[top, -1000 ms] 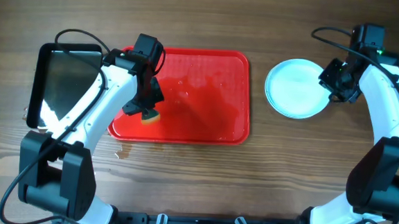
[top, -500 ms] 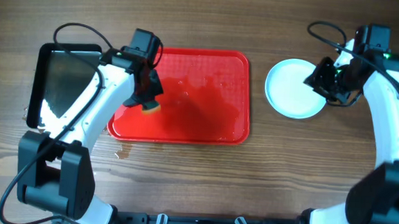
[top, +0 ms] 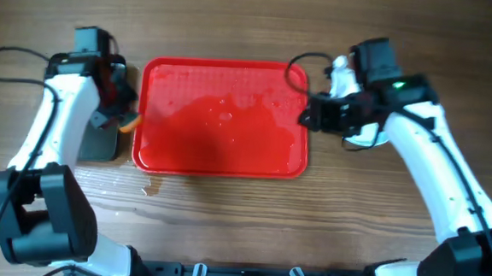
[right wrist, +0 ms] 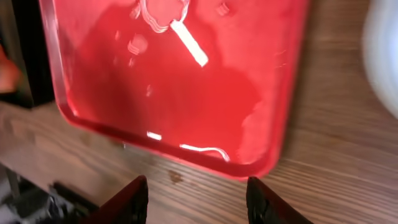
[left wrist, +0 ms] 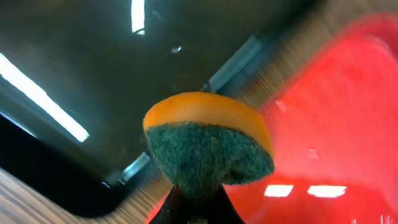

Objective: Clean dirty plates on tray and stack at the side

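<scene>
The red tray (top: pixel 221 124) lies mid-table, wet and with no plate on it. Pale plates sit to its right, mostly hidden under my right arm; only a sliver of rim (top: pixel 371 140) shows, and a blurred edge (right wrist: pixel 382 50) in the right wrist view. My right gripper (top: pixel 309 116) hovers over the tray's right edge, open, with nothing between its fingers (right wrist: pixel 127 199). My left gripper (top: pixel 121 117) is at the tray's left edge, shut on an orange sponge with a green scrub face (left wrist: pixel 208 146), over the gap beside the black tray.
A black metal tray (top: pixel 102 145) lies left of the red tray (left wrist: pixel 348 124), largely under my left arm; its glossy inside (left wrist: pixel 93 62) fills the upper left of the left wrist view. A few water drops (top: pixel 149 189) mark the wood below the red tray's front left corner.
My left arm carried the sponge left, off the red tray to the black tray's edge. My right arm swung left from the plates to the tray's right edge, and its jaws opened wider.
</scene>
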Tool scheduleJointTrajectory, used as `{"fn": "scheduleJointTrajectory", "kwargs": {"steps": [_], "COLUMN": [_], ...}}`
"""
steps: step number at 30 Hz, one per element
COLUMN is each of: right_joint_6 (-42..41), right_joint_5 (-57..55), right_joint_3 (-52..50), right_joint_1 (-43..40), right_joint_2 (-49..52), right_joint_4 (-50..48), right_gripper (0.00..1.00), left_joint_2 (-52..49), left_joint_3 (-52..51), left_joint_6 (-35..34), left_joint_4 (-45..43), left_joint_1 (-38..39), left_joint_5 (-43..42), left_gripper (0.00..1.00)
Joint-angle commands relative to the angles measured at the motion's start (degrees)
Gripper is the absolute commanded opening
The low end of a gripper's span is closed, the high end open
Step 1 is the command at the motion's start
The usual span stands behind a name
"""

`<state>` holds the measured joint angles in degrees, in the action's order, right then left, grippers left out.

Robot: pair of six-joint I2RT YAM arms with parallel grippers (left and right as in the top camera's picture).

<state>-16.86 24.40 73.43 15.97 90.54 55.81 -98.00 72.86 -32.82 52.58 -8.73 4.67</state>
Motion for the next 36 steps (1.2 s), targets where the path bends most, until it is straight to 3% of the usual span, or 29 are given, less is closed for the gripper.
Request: {"fn": "scheduleJointTrajectory", "kwargs": {"steps": [1,6,8,11,13,14,16,19,21,26,28,30,31,36], "right_joint_6": [-5.9,-12.1,-13.2,-13.1,-13.3,-13.4,-14.1,-14.6,-14.6,-14.6,-14.6,-14.7,-14.9,-16.9], "right_joint_5": [0.9,0.3,-2.1,-5.4,-5.5,-5.5,-5.5,-5.5,-5.5,-5.7,-7.5,-11.6,-13.8,-20.5], "right_joint_3": [-4.7,-8.6,-8.6,-8.6,-8.6,-8.6,-8.6,-8.6,-8.6,-8.5,-8.5,-8.5,-8.5,-8.7], "right_joint_1": [5.4,11.6,13.6,16.9,18.3,18.8,19.5,20.3,20.6,20.6,20.6,20.6,20.6,20.6], "right_joint_2": [0.0,0.0,0.0,0.0,0.0,0.0,-0.2,-1.5,-4.0,-16.2,-21.9,-29.0,-32.1,-47.9], "right_joint_4": [-4.0,-9.7,-10.4,-11.4,-12.0,-12.2,-11.8,-11.1,-10.7,-9.6,-8.1,-4.2,-2.0,10.6], "right_gripper": [0.51,0.51,0.53,0.54,0.55,0.55,0.55,0.54,0.54,0.53,0.51,0.51,0.51,0.52], "left_joint_2": [0.4,-0.7,-1.7,-3.5,-4.2,-4.2,-4.0,-3.0,-1.1,8.1,12.5,16.3,18.3,22.6], "left_joint_3": [0.2,0.2,0.2,0.2,0.2,0.2,0.2,0.3,0.8,2.2,2.2,2.2,2.2,2.2], "left_joint_6": [1.1,1.2,1.9,4.2,4.5,4.5,4.5,4.5,4.5,4.5,4.5,4.5,4.5,4.5], "left_joint_4": [-1.4,-4.6,-5.7,-7.0,-7.0,-7.4,-7.5,-7.0,-6.4,-4.6,-3.1,-0.5,1.3,7.0], "left_joint_1": [-6.3,-11.9,-13.2,-13.9,-13.9,-13.9,-13.9,-13.9,-13.9,-13.9,-13.9,-13.9,-13.9,-13.9], "left_joint_5": [1.2,1.2,1.2,1.1,0.9,0.4,-0.2,-0.9,-3.2,-15.7,-23.6,-29.2,-30.5,-30.6], "left_gripper": [0.04,0.06,0.12,0.66,0.93,0.97,0.97,0.88,0.86,0.84,0.85,0.95,1.00,1.00]}}
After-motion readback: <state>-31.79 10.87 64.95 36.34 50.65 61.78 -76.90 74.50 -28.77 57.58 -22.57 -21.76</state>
